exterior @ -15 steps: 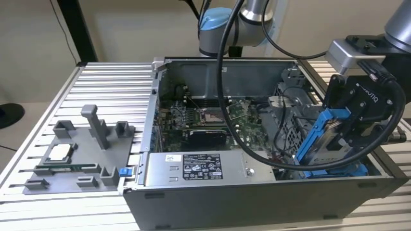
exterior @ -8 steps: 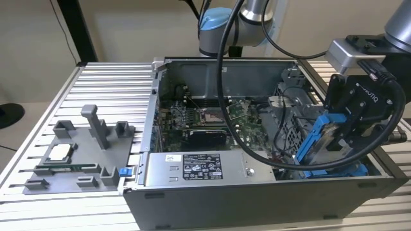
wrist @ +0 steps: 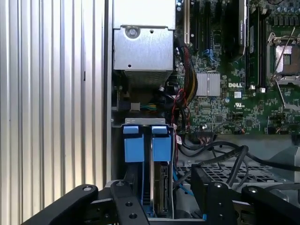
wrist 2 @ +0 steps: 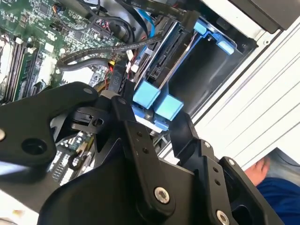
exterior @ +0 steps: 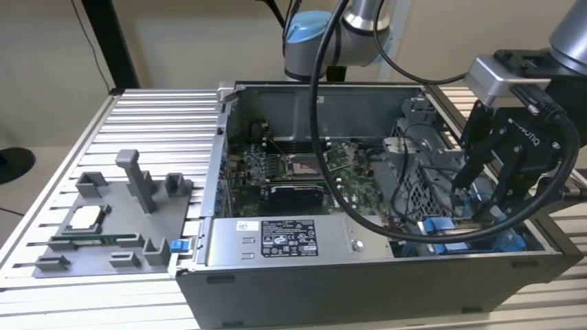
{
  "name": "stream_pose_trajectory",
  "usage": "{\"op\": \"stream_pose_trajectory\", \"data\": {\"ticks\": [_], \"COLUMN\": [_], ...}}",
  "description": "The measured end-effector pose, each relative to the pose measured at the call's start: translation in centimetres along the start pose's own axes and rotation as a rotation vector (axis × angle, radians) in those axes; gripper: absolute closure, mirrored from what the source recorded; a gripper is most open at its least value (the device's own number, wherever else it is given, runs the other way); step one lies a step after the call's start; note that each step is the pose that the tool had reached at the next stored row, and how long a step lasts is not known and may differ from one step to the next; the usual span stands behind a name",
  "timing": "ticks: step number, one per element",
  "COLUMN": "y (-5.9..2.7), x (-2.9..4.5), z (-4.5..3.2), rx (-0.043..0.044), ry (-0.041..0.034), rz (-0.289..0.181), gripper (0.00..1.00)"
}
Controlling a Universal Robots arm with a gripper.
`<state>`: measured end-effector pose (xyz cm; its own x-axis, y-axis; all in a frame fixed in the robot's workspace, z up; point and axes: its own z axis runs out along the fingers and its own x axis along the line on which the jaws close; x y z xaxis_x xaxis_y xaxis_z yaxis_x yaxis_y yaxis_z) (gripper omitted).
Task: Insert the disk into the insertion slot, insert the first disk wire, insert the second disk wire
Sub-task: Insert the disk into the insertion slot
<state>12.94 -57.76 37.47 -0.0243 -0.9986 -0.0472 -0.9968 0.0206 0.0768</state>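
Note:
The disk (wrist: 161, 180) stands on edge in its blue carrier, whose two blue tabs (wrist: 143, 143) show in both wrist views, second-view tabs (wrist 2: 157, 101). It sits inside the insertion slot (wrist 2: 208, 70), a grey metal bay with blue rails (exterior: 472, 240) at the exterior view's right end of the open computer case. My gripper (wrist: 161, 197) hangs over the bay with its black fingers (wrist: 126, 204) either side of the disk, open, a gap showing beside the disk. The exterior view shows the gripper (exterior: 482, 206) reaching down into the case. Black wires (wrist: 220, 152) lie loose next to the disk.
A silver power supply box (exterior: 275, 240) sits at the case's near wall beside the motherboard (exterior: 303, 172). A grey fixture tray (exterior: 110, 220) with posts lies on the ribbed table at the exterior view's left. The arm's black cable (exterior: 321, 137) hangs across the case. A person's hand (wrist 2: 260, 171) shows past the table edge.

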Motion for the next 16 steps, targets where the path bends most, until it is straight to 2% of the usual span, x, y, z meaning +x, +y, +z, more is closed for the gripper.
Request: {"op": "stream_pose_trajectory", "data": {"ticks": [3,7,9,11,12,13,15,16], "y": [0.02,0.16,0.20,0.21,0.21,0.22,0.25,0.26], "x": [-0.02,-0.11,-0.14,-0.22,-0.25,-0.30,-0.62,-0.93], "z": [-0.29,-2.05,-2.66,-2.71,-2.72,-2.69,-2.62,-2.56], "rx": [0.0000,0.0000,0.0017,0.0111,0.0237,0.0400,0.0662,0.0743], "ry": [0.0018,0.0017,0.0017,0.0013,0.0014,0.0012,0.0011,0.0009], "rz": [0.000,0.000,0.000,-0.001,-0.003,-0.006,-0.011,-0.012], "gripper": [0.00,0.00,0.00,0.00,0.00,1.00,1.00,1.00]}}
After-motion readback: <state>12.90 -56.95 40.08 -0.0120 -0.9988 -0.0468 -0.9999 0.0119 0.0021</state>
